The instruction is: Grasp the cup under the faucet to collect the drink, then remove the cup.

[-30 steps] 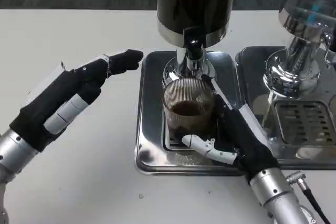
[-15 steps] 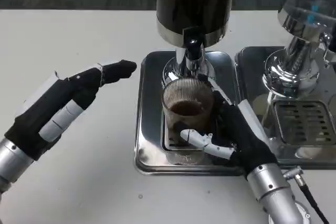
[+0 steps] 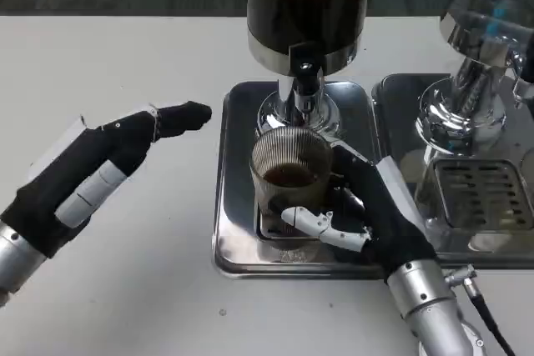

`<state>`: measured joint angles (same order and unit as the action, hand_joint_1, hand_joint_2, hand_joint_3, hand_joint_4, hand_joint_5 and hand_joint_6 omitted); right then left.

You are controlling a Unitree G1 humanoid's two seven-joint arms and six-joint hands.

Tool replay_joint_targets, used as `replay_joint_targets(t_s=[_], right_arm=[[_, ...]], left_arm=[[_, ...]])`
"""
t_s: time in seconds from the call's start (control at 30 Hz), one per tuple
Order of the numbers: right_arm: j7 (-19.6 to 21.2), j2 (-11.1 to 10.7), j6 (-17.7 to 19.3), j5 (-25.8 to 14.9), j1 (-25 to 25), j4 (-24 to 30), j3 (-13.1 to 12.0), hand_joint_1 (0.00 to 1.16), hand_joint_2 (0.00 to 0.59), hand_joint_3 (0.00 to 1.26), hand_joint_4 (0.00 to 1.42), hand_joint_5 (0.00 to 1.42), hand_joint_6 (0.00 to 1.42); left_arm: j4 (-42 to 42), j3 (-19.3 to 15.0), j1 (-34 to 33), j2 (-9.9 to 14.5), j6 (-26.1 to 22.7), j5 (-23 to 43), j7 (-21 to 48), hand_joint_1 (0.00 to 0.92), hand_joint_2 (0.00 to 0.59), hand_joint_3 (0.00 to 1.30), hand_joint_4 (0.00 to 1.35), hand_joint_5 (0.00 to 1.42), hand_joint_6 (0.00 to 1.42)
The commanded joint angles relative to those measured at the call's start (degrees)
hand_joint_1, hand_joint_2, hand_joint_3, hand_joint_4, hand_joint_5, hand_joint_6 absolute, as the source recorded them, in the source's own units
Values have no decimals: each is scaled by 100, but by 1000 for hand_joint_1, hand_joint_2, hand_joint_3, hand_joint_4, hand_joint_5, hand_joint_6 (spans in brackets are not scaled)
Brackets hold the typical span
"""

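Note:
A ribbed glass cup (image 3: 291, 179) holding dark drink stands on the steel drip tray (image 3: 234, 206), just under the faucet (image 3: 304, 81) of the dark dispenser (image 3: 307, 6). My right hand (image 3: 367, 214) wraps the cup from the right, thumb across its front near the base, fingers behind it. Over the white table to the left of the tray, my left hand (image 3: 100, 168) hovers with fingers stretched toward the tray and nothing in it.
A second dispenser (image 3: 480, 56) with its own steel tray and grate (image 3: 480, 198) stands at the right. A black cable (image 3: 488, 314) runs by my right forearm. Bare white table (image 3: 125, 289) lies left and in front.
My left hand has drawn back to the left and down, away from the tray. My right hand and the cup have shifted slightly left; the grip is closing.

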<state>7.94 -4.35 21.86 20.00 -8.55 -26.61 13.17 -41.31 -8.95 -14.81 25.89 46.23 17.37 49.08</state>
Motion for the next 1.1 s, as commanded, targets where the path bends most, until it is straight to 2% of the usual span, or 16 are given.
replay_joint_targets(t_s=[0.03, 0.27, 0.47, 1.1], right_arm=[[154, 64, 115, 111, 58, -111, 111, 692, 204, 339, 344, 340, 441], [754, 136, 265, 344, 137, -150, 156, 694, 205, 400, 410, 407, 509], [1107, 178, 412, 459, 139, -261, 166, 692, 204, 450, 471, 496, 645], [1566, 183, 701, 484, 255, -331, 31, 680, 214, 528, 559, 618, 821]], left_arm=[[49, -54, 107, 51, -40, -34, -45, 0, 113, 307, 225, 189, 137], [43, -61, 98, 58, -49, -35, -49, 0, 117, 308, 234, 197, 150], [13, -64, 71, 64, -54, -50, -51, 0, 120, 308, 237, 200, 153], [-133, -33, -34, 32, -79, -91, -41, 0, 122, 308, 241, 201, 156]])
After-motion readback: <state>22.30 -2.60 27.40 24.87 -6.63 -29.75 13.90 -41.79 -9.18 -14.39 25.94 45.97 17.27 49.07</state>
